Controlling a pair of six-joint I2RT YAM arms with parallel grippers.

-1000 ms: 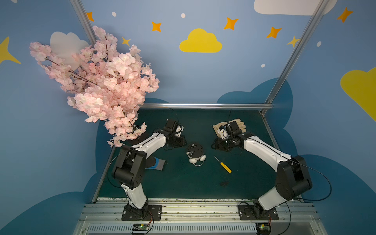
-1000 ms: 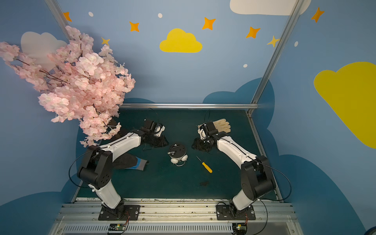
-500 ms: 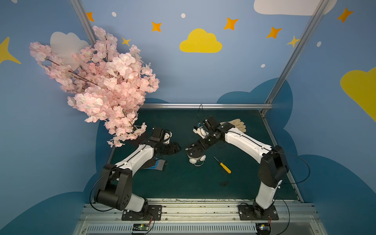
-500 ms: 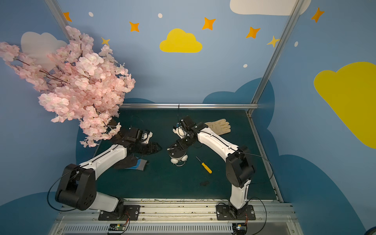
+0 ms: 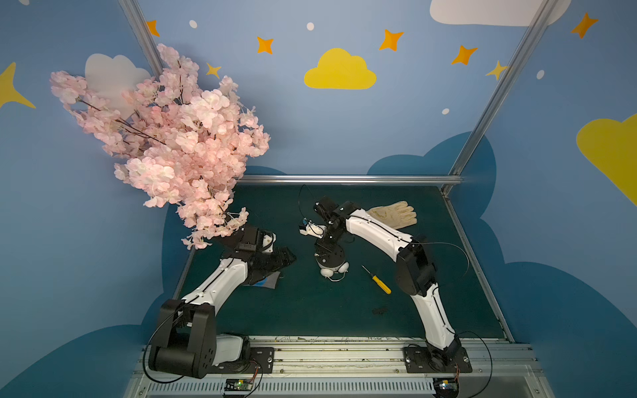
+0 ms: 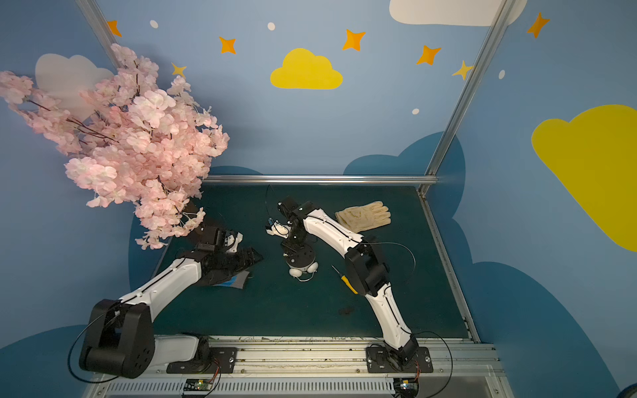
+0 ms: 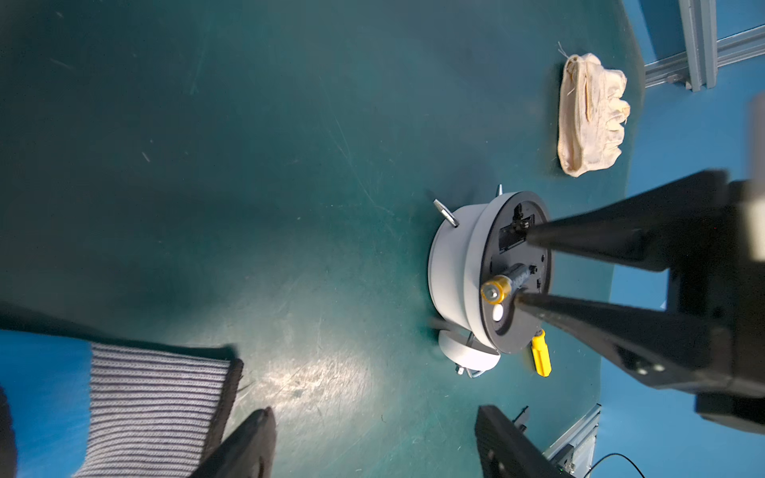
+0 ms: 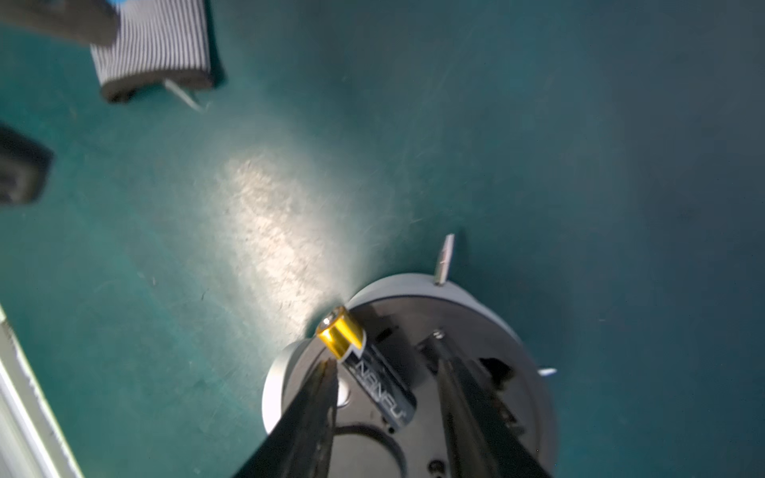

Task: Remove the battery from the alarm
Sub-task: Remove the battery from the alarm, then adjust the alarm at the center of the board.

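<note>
Black fingers of the right gripper (image 8: pixel 381 351) spread to either side of the battery (image 8: pixel 374 374), a sliver of gap on each flank, nothing clamped. Battery tilted up off the dark back panel (image 8: pixel 414 438) of the alarm (image 8: pixel 414 282), gold end highest, lower end against the panel. Alarm face-down near the middle of the green mat (image 5: pixel 310 310), bells (image 5: pixel 326 272) toward the arms' bases. Further out, on the robot's left: left gripper (image 7: pixel 374 418) gaping wide, nothing between its fingers, pointing toward the alarm and well short of it. Partly under that gripper, a striped knit cuff (image 7: pixel 157 405) with a blue part. On the alarm's other flank, near but apart, a yellow-handled screwdriver (image 5: pixel 377 279) flat on the mat. Beyond the right arm, toward the far edge, a beige glove (image 5: pixel 396 213) lying flat. Overhanging the far left corner, a pink blossom branch (image 5: pixel 172 148).
</note>
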